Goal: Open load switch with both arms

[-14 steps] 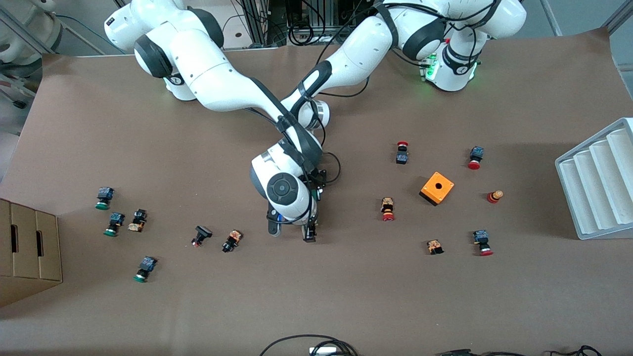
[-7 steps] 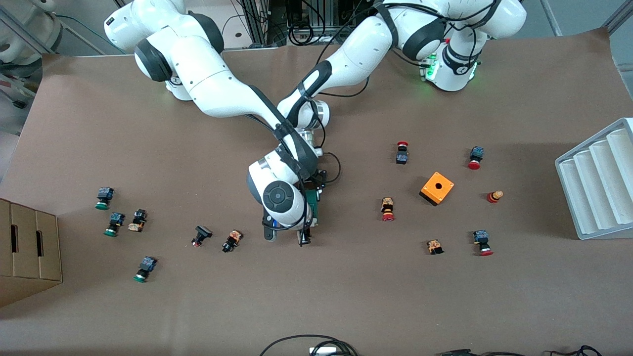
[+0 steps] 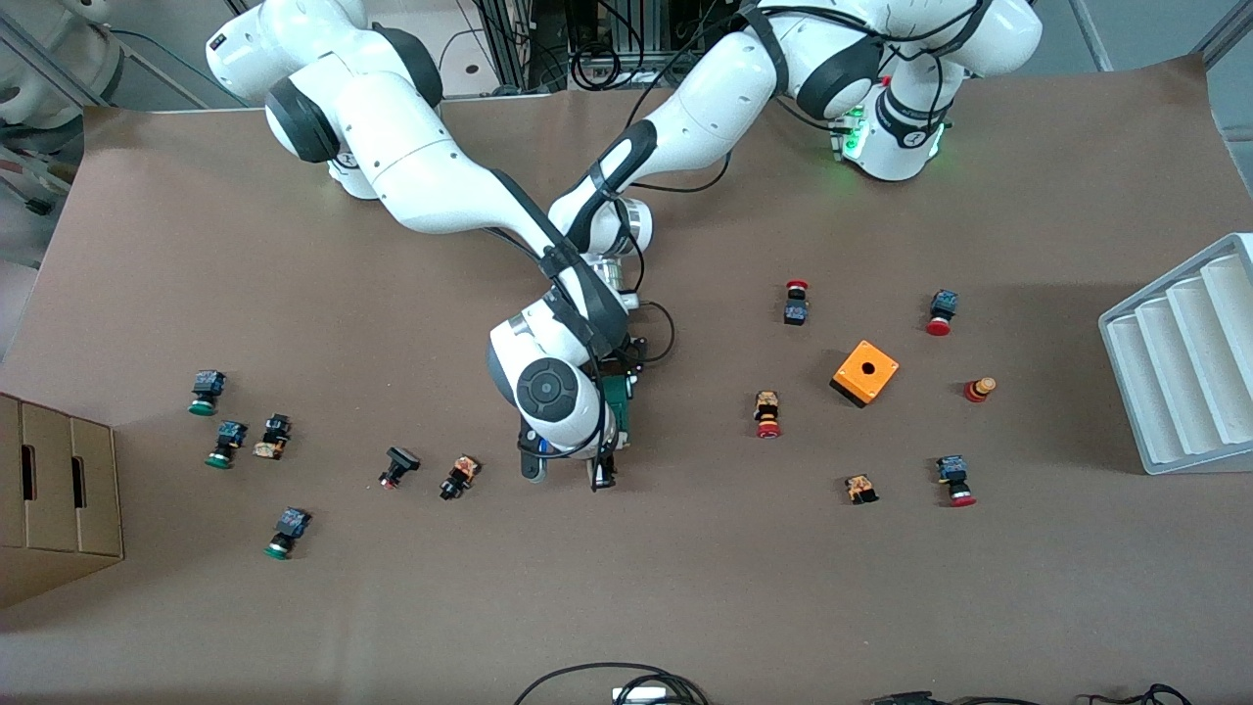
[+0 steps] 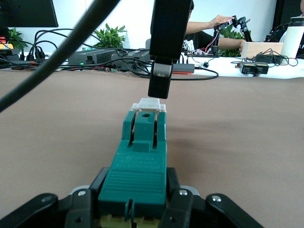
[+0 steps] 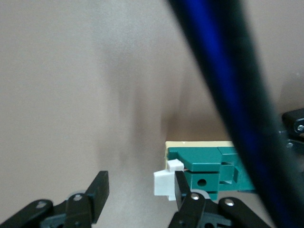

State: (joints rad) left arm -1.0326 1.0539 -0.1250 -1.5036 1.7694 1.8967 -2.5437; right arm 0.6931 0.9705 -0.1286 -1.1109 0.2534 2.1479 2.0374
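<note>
Two white arms cross over the middle of the brown table (image 3: 294,607), the right arm (image 3: 431,176) lying over the left arm (image 3: 705,98). A white ribbed tray (image 3: 1184,362) sits at the left arm's end of the table, a cardboard box (image 3: 59,490) at the right arm's end. The load switch (image 4: 140,152), a slim green bar with a small white block (image 4: 149,105) at one end, lies at mid-table, largely hidden under the right wrist in the front view. The left gripper (image 4: 137,209) is clamped on the bar's end away from the white block, one finger on each long side. The right gripper (image 5: 137,194) stands spread at the white-block end, one finger (image 5: 183,192) beside the block, the other clear of the switch. An orange box (image 3: 865,372) with a round hole lies toward the left arm's end. Small red-capped and green-capped push-buttons are scattered to both ends of the table.
</note>
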